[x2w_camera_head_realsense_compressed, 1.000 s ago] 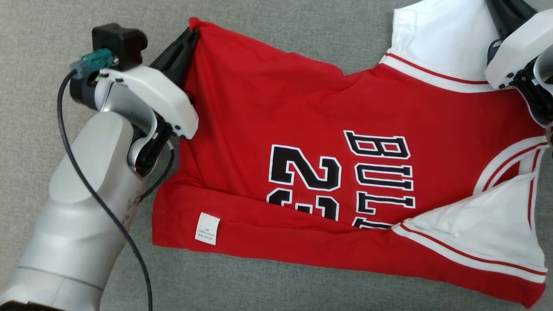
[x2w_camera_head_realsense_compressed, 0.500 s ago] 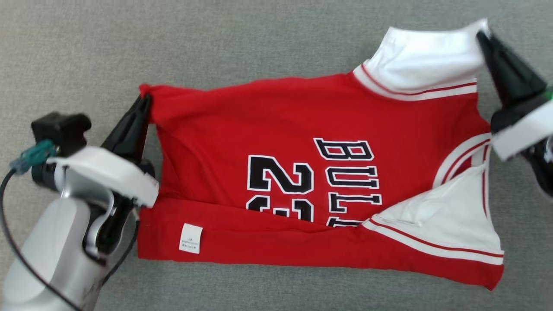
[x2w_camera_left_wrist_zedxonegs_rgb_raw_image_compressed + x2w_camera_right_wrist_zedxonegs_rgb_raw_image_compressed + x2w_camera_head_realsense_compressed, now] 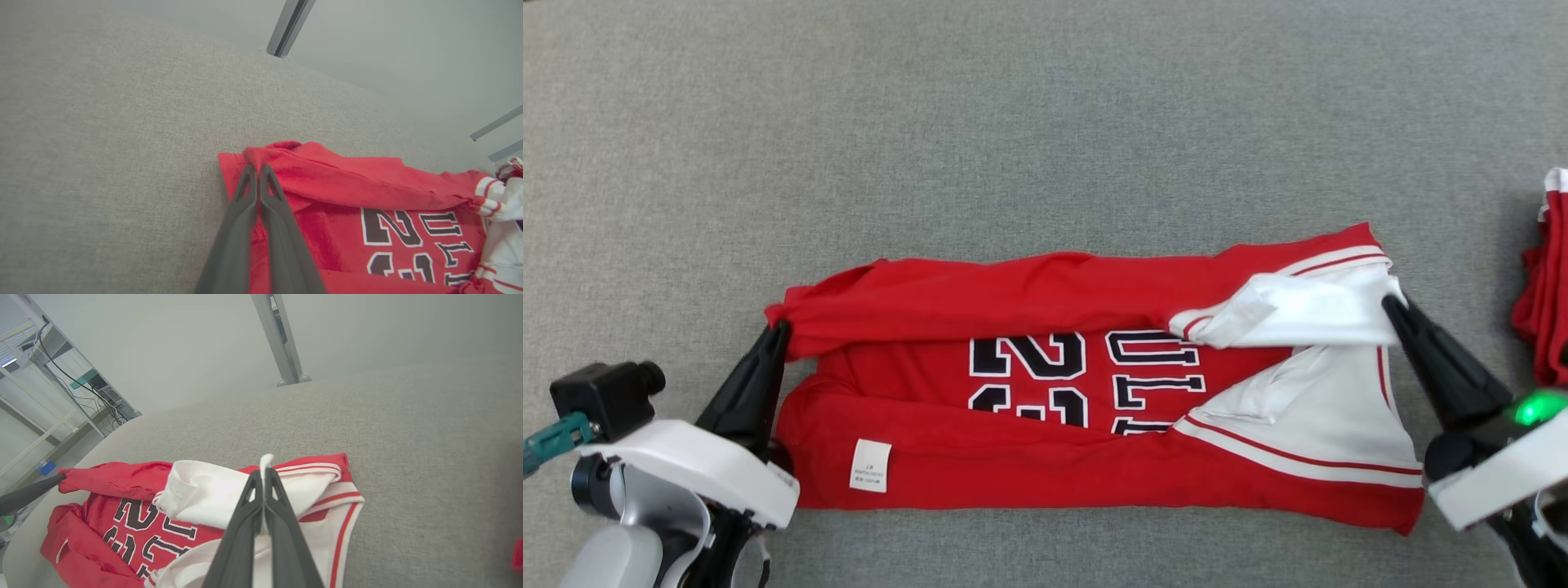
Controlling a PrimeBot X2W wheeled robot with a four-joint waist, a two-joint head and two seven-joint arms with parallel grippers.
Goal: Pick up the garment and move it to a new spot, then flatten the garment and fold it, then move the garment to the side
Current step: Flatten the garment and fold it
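The garment (image 3: 1029, 469) is a red jersey with white sleeves and black lettering, lying across the grey surface with its near and far long edges folded toward the middle. My left gripper (image 3: 778, 328) is shut on the red hem corner at the jersey's left end; the left wrist view has the gripper (image 3: 257, 167) pinching that bunched red edge (image 3: 282, 153). My right gripper (image 3: 1390, 300) is shut on the white sleeve edge at the right end, and in the right wrist view the gripper (image 3: 264, 470) holds white cloth (image 3: 204, 494) pinched between the tips.
Another red and white cloth (image 3: 1543, 318) lies at the right edge of the grey padded surface (image 3: 1045, 122). A metal post (image 3: 282, 339) and shelving with cables (image 3: 61, 396) stand beyond the surface.
Both grippers pulled the jersey's far edge toward me and up, folding it over the lettering. The head camera also shifted, so the whole jersey looks smaller in view.
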